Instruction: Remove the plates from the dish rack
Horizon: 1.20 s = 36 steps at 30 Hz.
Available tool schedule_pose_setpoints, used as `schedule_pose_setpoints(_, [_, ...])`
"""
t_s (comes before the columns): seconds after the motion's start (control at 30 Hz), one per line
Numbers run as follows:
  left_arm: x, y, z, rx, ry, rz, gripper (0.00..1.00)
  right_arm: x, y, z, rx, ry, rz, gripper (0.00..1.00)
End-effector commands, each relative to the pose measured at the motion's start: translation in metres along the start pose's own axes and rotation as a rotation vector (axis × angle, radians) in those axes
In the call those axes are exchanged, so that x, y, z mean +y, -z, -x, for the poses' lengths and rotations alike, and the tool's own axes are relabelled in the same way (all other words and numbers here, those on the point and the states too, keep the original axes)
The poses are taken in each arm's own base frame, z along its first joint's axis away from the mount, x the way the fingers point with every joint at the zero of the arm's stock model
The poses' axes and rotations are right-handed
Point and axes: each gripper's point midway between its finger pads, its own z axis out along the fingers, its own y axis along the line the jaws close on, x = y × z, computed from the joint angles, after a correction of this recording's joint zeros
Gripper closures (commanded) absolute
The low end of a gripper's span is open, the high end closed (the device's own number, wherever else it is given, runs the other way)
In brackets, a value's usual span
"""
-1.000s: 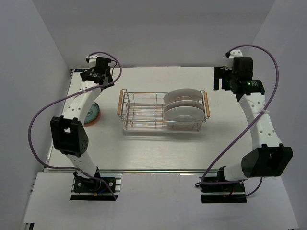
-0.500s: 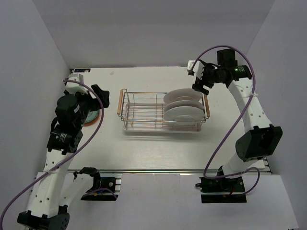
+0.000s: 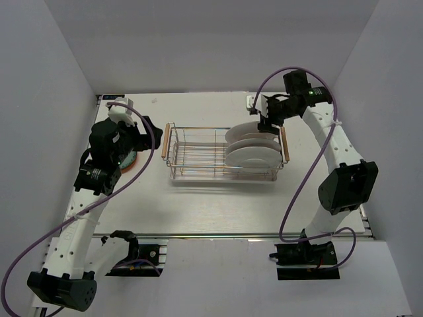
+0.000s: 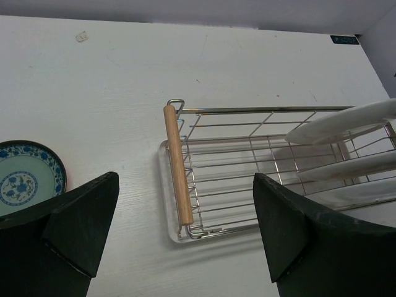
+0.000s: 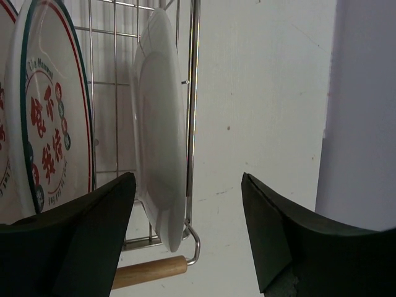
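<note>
The right gripper [image 5: 185, 244] is holding its jaws spread wide with nothing between them, hanging over the far right corner of the dish rack [image 3: 198, 127]. In the wrist view, a plain white plate [image 5: 158, 124] is standing edge-on below the gap, against the rack's far long wire. That alignment looks deliberate: fingers dropping straight down would be straddling its rim, one on each face. The gripper is not yet touching the plate.

On the rack's near side of that plate, a printed plate [image 5: 49, 124] with a green and red rim ring is leaning in the next slot. A third white plate [image 3: 254, 160] is sitting toward the rack's front. All three are crowding the rack's right half, beside its right wooden handle [image 5: 148, 269], and the left half is showing only wire.

The left gripper [image 4: 185, 229] is likewise gaping and carrying nothing. It is hovering off the rack's left end, with the left wooden handle [image 4: 177, 164] showing below between its fingers. I judge it to be waiting clear while the right arm is lining up.

Left of the rack, a blue-patterned plate [image 4: 25, 179] is lying flat on the table [image 3: 198, 205]. From above, an orange-red edge is peeping out beneath it, partly hidden by the left arm, so it is probably topping a stack. By that reading the job is about half done.
</note>
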Motion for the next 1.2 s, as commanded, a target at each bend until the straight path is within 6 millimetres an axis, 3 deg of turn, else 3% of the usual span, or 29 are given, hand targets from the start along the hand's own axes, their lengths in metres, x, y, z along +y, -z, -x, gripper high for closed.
schedule_pose_setpoints(0.0, [-0.009,0.002,0.002,-0.008,-0.017,-0.049,0.02,-0.004,-0.002,0.015,-0.044,0.035,0.013,0.26])
schedule_pose_setpoints(0.23, [-0.006,0.003,-0.001,-0.005,-0.012,-0.036,0.02,0.007,-0.015,0.014,-0.067,0.034,0.063,0.53])
schedule_pose_setpoints(0.37, [-0.005,0.001,-0.003,0.005,-0.013,-0.030,0.02,0.015,-0.017,0.021,-0.092,0.046,0.094,0.59])
schedule_pose_setpoints(0.63, [-0.005,0.003,-0.004,0.002,-0.010,-0.031,0.02,0.020,-0.006,0.039,-0.121,0.089,0.100,0.84])
schedule_pose_setpoints(0.97, [-0.007,0.007,-0.002,-0.007,0.005,-0.038,0.02,0.012,0.026,0.067,-0.146,0.187,0.042,0.94])
schedule_pose_setpoints(1.17, [-0.010,0.008,-0.002,-0.008,0.009,-0.054,0.02,0.029,0.045,0.085,-0.185,0.269,0.087,0.98])
